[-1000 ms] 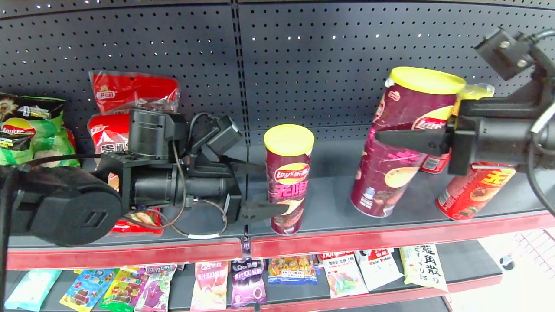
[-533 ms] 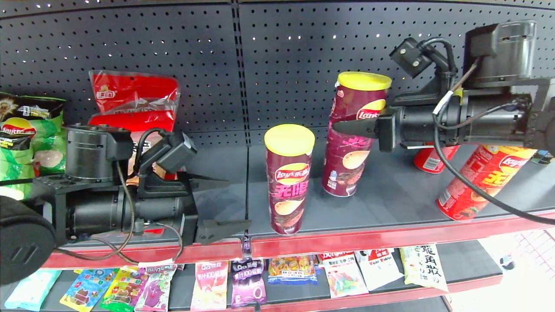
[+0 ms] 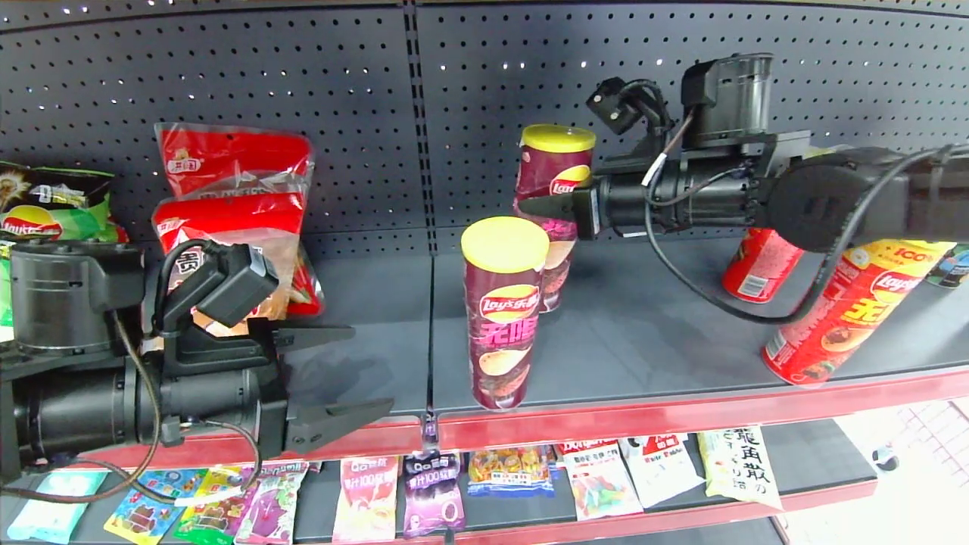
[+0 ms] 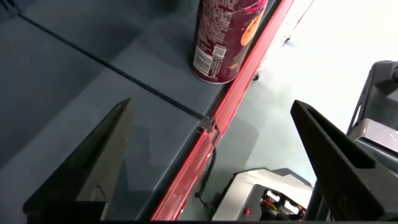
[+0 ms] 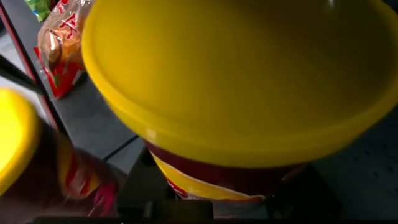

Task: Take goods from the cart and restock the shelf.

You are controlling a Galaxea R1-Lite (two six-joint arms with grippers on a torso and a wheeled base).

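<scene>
A maroon chip can with a yellow lid (image 3: 505, 310) stands upright near the front edge of the dark shelf (image 3: 651, 341). Behind it, a second maroon can (image 3: 556, 170) is upright with my right gripper (image 3: 546, 208) shut on its upper part. In the right wrist view that can's yellow lid (image 5: 249, 74) is very close, with the front can's lid (image 5: 15, 137) beside it. My left gripper (image 3: 371, 369) is open and holds nothing, left of the front can at the shelf's red lip. The left wrist view has its fingers (image 4: 93, 168) spread wide, the front can (image 4: 224, 37) beyond them.
Two red chip cans (image 3: 848, 310) (image 3: 761, 265) lean at the shelf's right end. Red snack bags (image 3: 227, 197) and a green chip bag (image 3: 45, 219) stand at the left. Small packets (image 3: 507, 469) line the lower shelf. Bare shelf lies between the maroon and red cans.
My right arm has carried the held maroon can left and back, to behind the front can. My left gripper has drawn away from the front can to the left.
</scene>
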